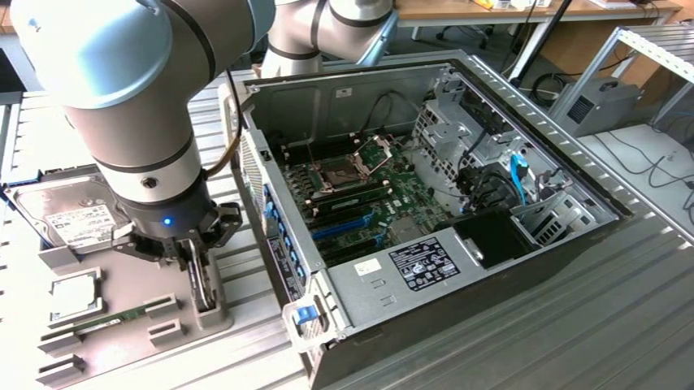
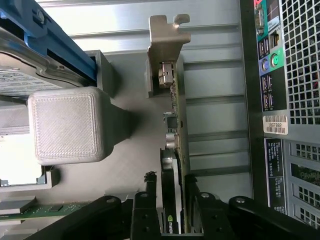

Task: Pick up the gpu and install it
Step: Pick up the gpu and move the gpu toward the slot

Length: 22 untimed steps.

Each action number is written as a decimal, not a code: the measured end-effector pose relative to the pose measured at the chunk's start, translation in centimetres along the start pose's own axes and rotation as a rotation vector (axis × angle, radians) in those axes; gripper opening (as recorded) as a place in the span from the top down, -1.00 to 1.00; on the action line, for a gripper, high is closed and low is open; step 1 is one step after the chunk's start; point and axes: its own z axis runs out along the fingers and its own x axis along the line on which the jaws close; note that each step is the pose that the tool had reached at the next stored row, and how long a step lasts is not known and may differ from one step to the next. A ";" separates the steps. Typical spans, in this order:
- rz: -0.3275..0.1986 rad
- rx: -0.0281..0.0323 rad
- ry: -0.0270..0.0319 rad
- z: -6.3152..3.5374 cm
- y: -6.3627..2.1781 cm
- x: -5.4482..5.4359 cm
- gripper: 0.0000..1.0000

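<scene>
the open computer case (image 1: 252, 162) lies on its side on the ribbed metal table (image 1: 607, 325), its motherboard (image 1: 358, 195) facing up. just beside the case, on the exterior view's left of it, sits a grey holder tray (image 1: 119, 345), and the gpu (image 1: 203, 294) stands on edge in a slot of that tray, on the side of the tray nearest the case. the arm (image 1: 130, 97) reaches straight down over this spot beside the case, and the gripper (image 1: 198, 280) is lowered onto the card. in the wrist view the gripper (image 2: 172, 222) straddles the gpu (image 2: 175, 125): one of the black fingers (image 2: 146, 215) lies against the card's black face and the other against its green board side, so the hand is pinching the gpu, which is seated in the tray. the card's silver end bracket (image 2: 167, 40) juts out at the far end of the card from the fingers, and the case's perforated rear panel (image 2: 300, 75) with its ports runs alongside the card, near but apart. farther from the case than the gpu, the tray also carries a hard drive (image 1: 71, 215) with a white label, a processor (image 1: 76, 294) and a slim green ram stick (image 1: 109, 318).
</scene>
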 end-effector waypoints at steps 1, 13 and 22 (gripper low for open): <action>0.000 0.0000 0.0001 0.00 0.00 0.0 0.44; -0.016 -0.0004 0.0010 0.00 0.00 0.0 0.45; -0.084 -0.0020 0.0052 0.01 0.00 0.0 0.45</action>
